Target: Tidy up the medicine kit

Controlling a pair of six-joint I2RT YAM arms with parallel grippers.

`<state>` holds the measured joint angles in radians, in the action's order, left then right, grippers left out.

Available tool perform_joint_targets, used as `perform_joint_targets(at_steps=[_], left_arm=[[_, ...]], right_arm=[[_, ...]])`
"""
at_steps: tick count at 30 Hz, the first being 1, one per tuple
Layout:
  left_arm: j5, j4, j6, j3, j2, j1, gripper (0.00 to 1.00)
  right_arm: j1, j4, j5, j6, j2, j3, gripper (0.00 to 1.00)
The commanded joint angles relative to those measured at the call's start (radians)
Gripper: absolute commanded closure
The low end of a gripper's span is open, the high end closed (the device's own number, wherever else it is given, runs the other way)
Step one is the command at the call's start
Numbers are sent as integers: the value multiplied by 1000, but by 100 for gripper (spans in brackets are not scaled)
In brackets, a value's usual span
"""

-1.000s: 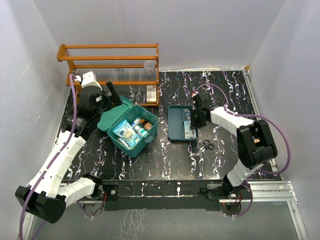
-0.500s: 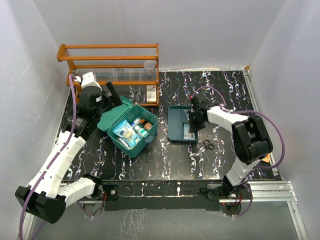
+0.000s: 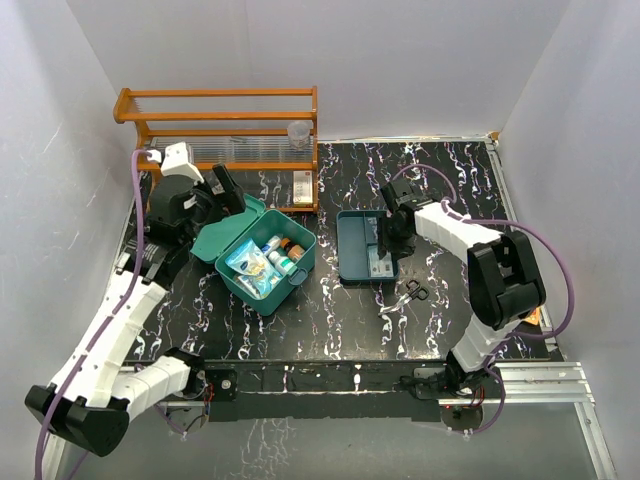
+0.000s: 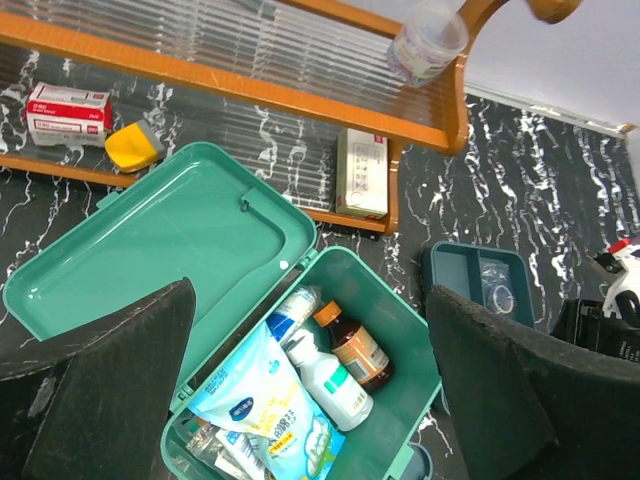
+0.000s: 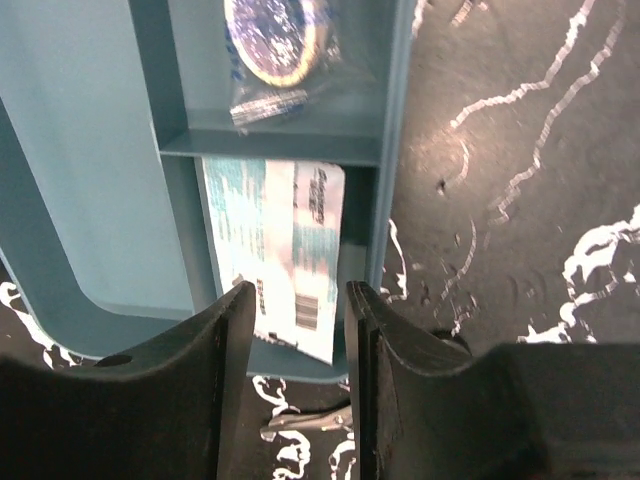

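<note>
The right wrist view shows the right gripper (image 5: 292, 300) standing narrowly parted over a printed packet (image 5: 285, 240) in the flat tray (image 5: 80, 150); the overhead view shows the packet too. The medicine kit (image 3: 285, 288), lid open, lies at five o'clock from the widely spread left gripper (image 3: 228, 190)

The right gripper (image 5: 298, 296), shut a second ago, has parted its black fingers (image 5: 222, 350) a little above the flat teal divided plastic tray (image 3: 352, 246). The white-and-teal printed paper packet (image 5: 290, 235) now lies in that tray's near right compartment, showing through the gap. The right arm's elbow has drawn slightly closer to the tray. The left arm's white forearm and purple cable have swung a little farther from the tray, while the left gripper (image 3: 226, 190) barely shifted.
</note>
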<state>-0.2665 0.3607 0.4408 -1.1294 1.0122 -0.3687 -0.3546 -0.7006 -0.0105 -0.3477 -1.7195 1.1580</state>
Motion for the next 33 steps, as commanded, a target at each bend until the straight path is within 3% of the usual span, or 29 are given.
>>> perform_joint_targets(at_steps=[1,7,11,14,16,27,33], left_arm=[[49,-31,-31,15,-73,-3,1],[152,-10,0,83,-186,-3,1],[200,55,38,117,-278,-3,1],[216,104,47,129,-336,-3,2],[231,117,45,139,-367,-3,2],[281,199,85,123,-419,-3,2],[305,199,111,139,-416,-3,2]], right_arm=[[-5,-66,95,-86,113,64,60],[-6,-79,169,-206,254,-15,61],[-6,21,137,-198,338,-137,68],[-6,80,105,-160,330,-159,85],[-7,126,80,-139,299,-158,89],[-18,206,73,-172,33,-77,85],[-18,184,85,-164,3,-53,80]])
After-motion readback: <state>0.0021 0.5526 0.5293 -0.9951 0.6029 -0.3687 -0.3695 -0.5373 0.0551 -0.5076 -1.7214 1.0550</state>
